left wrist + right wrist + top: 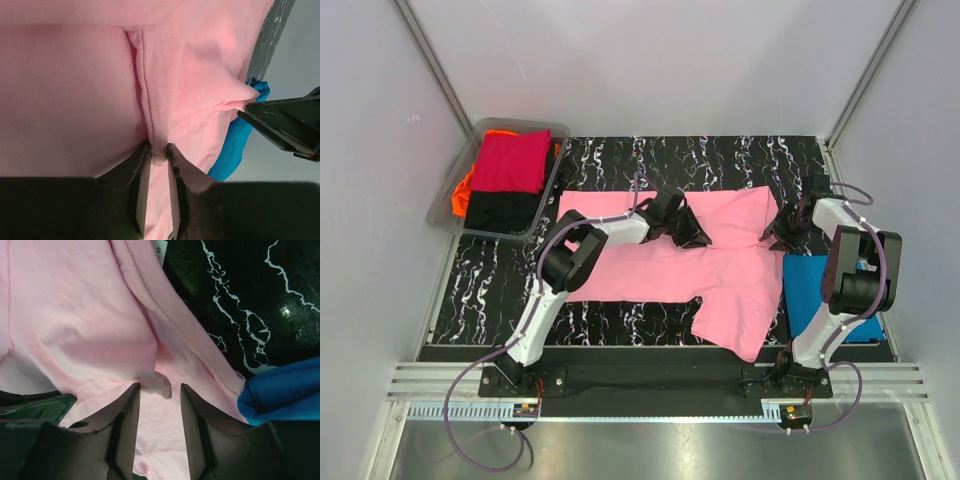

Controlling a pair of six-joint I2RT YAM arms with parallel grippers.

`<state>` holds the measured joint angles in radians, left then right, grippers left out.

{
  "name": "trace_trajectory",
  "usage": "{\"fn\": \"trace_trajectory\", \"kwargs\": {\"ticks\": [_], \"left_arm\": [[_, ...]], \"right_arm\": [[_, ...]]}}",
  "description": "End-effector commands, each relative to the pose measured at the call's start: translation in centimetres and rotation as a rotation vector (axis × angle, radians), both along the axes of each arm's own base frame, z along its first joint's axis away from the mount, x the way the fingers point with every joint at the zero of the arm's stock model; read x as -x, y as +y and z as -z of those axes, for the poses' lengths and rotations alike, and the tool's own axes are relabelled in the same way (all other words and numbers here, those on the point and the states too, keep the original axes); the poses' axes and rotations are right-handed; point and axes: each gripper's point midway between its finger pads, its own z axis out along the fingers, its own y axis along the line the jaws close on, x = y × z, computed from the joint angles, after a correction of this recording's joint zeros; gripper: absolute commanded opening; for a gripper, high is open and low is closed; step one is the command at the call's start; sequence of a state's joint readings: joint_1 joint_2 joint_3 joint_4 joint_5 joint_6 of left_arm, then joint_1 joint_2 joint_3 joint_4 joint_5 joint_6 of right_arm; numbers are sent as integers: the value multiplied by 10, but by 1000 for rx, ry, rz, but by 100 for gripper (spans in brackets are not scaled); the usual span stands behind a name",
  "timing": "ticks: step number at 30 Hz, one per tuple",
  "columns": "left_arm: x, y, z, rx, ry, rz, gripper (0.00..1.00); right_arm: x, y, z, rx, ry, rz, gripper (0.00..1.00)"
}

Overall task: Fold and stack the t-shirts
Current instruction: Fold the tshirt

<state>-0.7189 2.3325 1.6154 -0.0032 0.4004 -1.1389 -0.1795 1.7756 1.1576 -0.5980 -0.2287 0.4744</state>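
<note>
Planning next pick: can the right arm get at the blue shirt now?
Probably not yet: the right gripper has its jaws pinching the pink shirt. The blue shirt lies close by, in plain view.

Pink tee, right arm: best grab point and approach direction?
Grip the ribbed collar of the pink t-shirt, at its right end by the blue shirt. Come straight down from above, jaws straddling the band. It lies flat on the table and is the thickest edge, so it likely pinches cleaner than the body.

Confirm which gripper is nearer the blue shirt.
Right. The right gripper is at the edge of the pink shirt, close by the blue shirt. The left gripper is farther off, toward the pink shirt's middle.
</note>
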Motion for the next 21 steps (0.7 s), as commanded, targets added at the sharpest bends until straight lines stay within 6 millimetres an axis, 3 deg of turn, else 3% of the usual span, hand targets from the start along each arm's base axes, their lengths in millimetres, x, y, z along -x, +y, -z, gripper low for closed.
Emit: {"fn": "trace_trajectory", "kwargs": {"ticks": [1, 3, 6, 8, 9, 16, 21], "left_arm": [[-10, -10, -20, 42, -50, -5, 22], [-9, -10, -21, 41, -51, 0, 17], [-9, -9, -26, 40, -56, 4, 4], [-8, -8, -31, 44, -61, 10, 0], [-7, -6, -30, 34, -49, 12, 0], [1, 7, -40, 5, -31, 37, 0], [4, 8, -45, 14, -21, 61, 0]], "right_arm": [[-15, -6, -6, 6, -39, -3, 44], [-18, -7, -6, 3, -40, -4, 42], [-20, -6, -5, -8, -40, -7, 24], [-17, -5, -5, -10, -40, -6, 5], [-16, -4, -8, -11, -44, -4, 1], [7, 4, -29, -38, -65, 38, 0], [17, 8, -28, -56, -44, 49, 0]]}}
